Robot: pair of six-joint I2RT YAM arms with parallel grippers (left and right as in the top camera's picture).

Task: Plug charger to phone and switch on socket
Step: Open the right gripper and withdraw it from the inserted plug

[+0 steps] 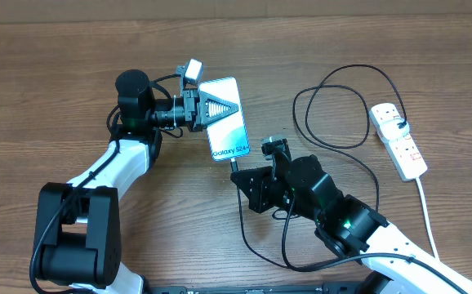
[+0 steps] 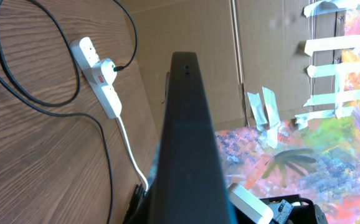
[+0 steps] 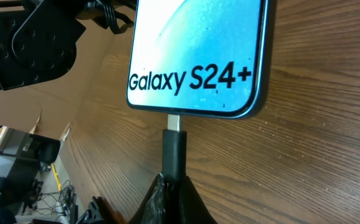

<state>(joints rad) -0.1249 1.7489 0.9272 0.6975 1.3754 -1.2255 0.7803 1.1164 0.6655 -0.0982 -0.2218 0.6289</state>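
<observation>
A wood-grain worktop (image 1: 73,49) carries the socket (image 1: 399,140) at its right. The left pincer (image 1: 216,108) clamps the phone (image 1: 229,140). From the left wrist, cardboard (image 2: 192,31) and a painted sheet (image 2: 304,155) back the edge-on phone. From the right wrist, the right pincer (image 3: 170,198) is clenched on the charger (image 3: 174,149), its tip at the phone's port.

Left pincer (image 1: 214,109) clamped, right pincer (image 3: 172,182) apparently pinched shut, both raised.

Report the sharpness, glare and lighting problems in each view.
Overhead: evenly lit, sharp, only soft shadows; the phone lettering reads. Left wrist: the phone's edge is a dark, blurred bar up the centre, while the socket behind is sharp. Right wrist: lettering crisp, a pale streak on the screen; the charger sharp, the right hand below blurred and black.
</observation>
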